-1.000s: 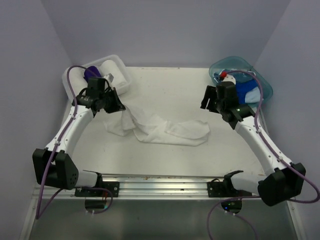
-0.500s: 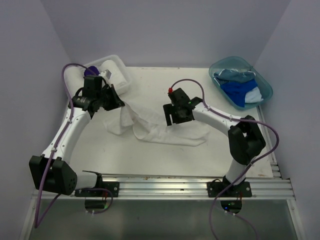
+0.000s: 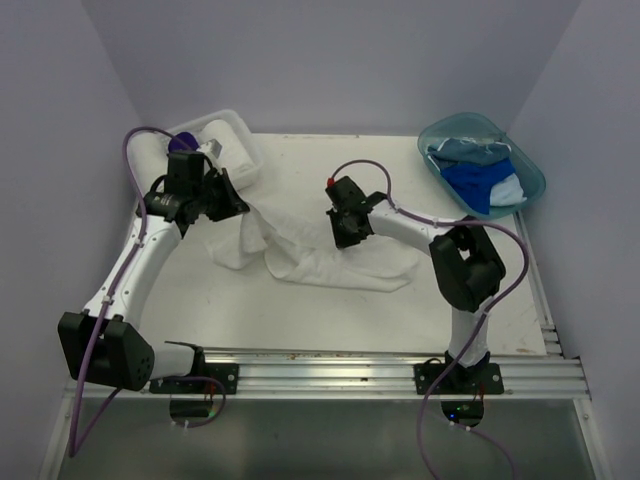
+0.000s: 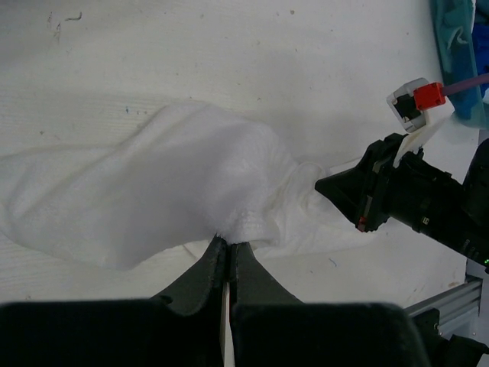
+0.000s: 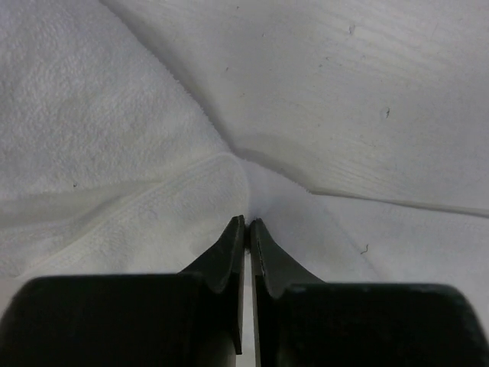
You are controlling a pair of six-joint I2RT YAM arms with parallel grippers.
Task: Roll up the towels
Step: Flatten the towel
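A large white towel (image 3: 310,250) lies crumpled across the middle of the table. My left gripper (image 3: 238,207) is shut on the towel's left end and holds it well above the table; in the left wrist view the towel (image 4: 153,191) bunches at the closed gripper (image 4: 227,243). My right gripper (image 3: 346,238) is down on the towel's upper middle, shut on a fold; the right wrist view has the cloth (image 5: 114,160) pinched at the gripper (image 5: 247,222). A royal blue towel (image 3: 478,184) and a pale blue towel (image 3: 466,151) lie in the teal tub.
A white basket (image 3: 243,133) at the back left holds a rolled white towel (image 3: 222,141) and a purple one (image 3: 181,146). The teal tub (image 3: 528,170) sits at the back right. Walls enclose the table on three sides; a metal rail (image 3: 330,368) runs along the near edge.
My right arm swung from the tub to the table's middle, came down on the white towel and shut on it. The left arm shifted only slightly, still gripping.
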